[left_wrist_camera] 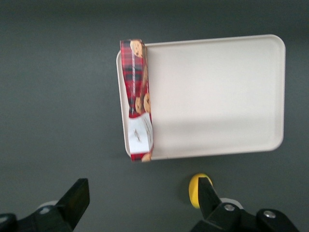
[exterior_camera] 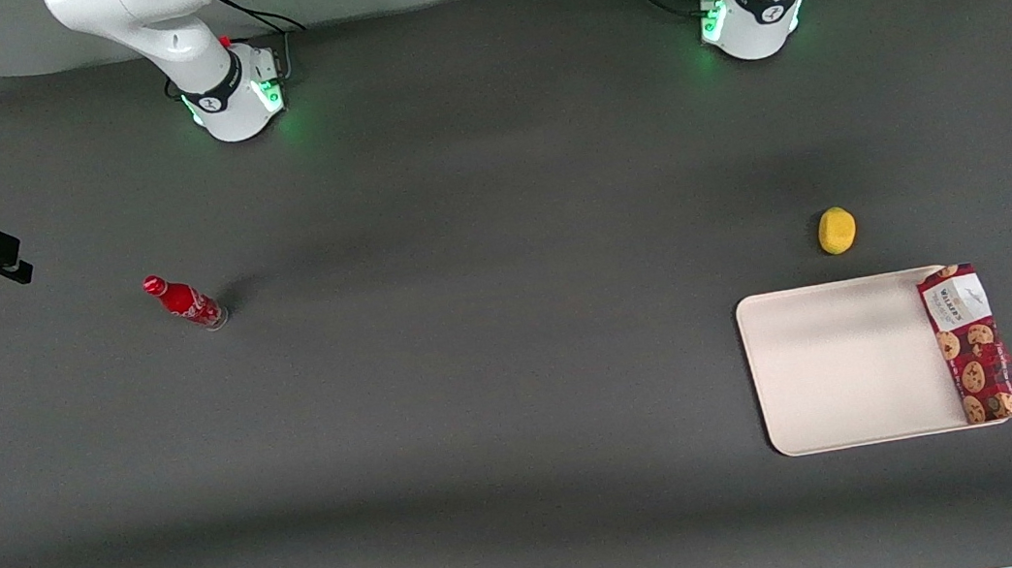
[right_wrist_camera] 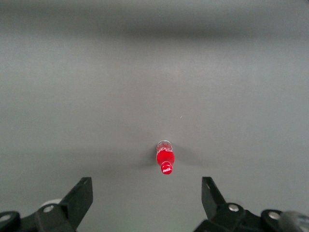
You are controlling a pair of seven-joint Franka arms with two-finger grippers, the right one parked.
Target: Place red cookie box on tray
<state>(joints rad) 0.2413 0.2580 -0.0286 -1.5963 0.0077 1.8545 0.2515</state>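
The box [exterior_camera: 974, 343] is long, dark-red tartan, printed with cookies, with a white label panel at the end farther from the front camera. It rests along the tray's [exterior_camera: 844, 362] short edge at the working arm's end of the table, propped on the rim. The gripper [left_wrist_camera: 140, 200] hovers high above, fingers [left_wrist_camera: 77, 198] spread wide, holding nothing. The box sits well below and apart from it. A yellow fruit [exterior_camera: 836, 231] lies near the tray, farther from the front camera.
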